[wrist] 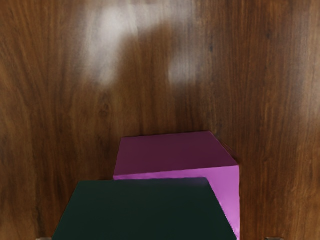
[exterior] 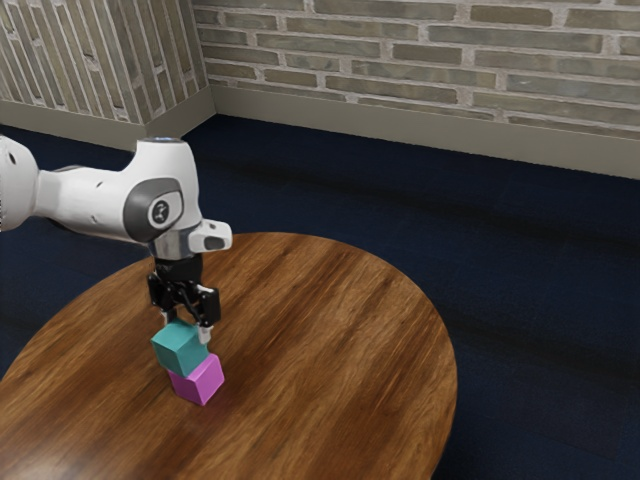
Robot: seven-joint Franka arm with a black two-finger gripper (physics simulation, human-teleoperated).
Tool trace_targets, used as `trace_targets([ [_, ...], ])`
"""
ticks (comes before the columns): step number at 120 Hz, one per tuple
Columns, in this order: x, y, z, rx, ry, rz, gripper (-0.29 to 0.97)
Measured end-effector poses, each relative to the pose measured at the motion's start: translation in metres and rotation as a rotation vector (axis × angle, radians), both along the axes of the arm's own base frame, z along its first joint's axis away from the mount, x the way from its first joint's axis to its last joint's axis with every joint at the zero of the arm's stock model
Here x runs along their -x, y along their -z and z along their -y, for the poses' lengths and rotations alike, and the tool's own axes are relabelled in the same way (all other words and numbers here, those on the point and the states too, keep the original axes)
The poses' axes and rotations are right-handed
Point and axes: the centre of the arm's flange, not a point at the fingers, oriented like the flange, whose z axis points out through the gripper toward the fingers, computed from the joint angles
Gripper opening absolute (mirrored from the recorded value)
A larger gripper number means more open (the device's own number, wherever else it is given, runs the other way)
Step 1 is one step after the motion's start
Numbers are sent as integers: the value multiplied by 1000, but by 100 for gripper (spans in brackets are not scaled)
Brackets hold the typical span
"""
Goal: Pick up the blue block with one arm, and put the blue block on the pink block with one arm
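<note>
The gripper (exterior: 186,327) is clamped on the blue block (exterior: 178,350) directly beneath it, and the block appears to rest on the pink block (exterior: 200,382), shifted off the pink block's centre toward the arm, so releasing probably depends on that overhang.

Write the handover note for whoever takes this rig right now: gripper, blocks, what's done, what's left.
Gripper: down at the top of the blue block. Whether it grips or has let go cannot be read.
Blocks: the blue block appears to rest on the pink block, turned and offset toward the exterior view's left. The stack stands on the round wooden table.
Done: blue block picked up and brought onto the pink one.
Left: confirm release, lift the arm clear, and check that the offset stack holds.
</note>
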Motion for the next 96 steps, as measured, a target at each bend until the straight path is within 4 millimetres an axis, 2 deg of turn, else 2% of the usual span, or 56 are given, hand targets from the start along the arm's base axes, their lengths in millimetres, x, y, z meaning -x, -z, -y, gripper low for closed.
trace_targets([
  [22, -9, -11, 2, -4, 10, 26, 63],
  [37, -30, -51, 0, -10, 18, 100, 65],
  [46, -45, -85, 6, -25, 45, 147, 66],
  [55, -61, -137, 21, -42, 86, 205, 67],
  [61, -65, -161, 27, -51, 103, 220, 67],
  [72, -73, -228, 20, -82, 104, 286, 67],
  [86, -70, -294, 21, -101, 110, 347, 68],
  [90, -68, -306, 25, -104, 118, 356, 68],
  [96, -65, -313, 30, -106, 127, 349, 68],
])
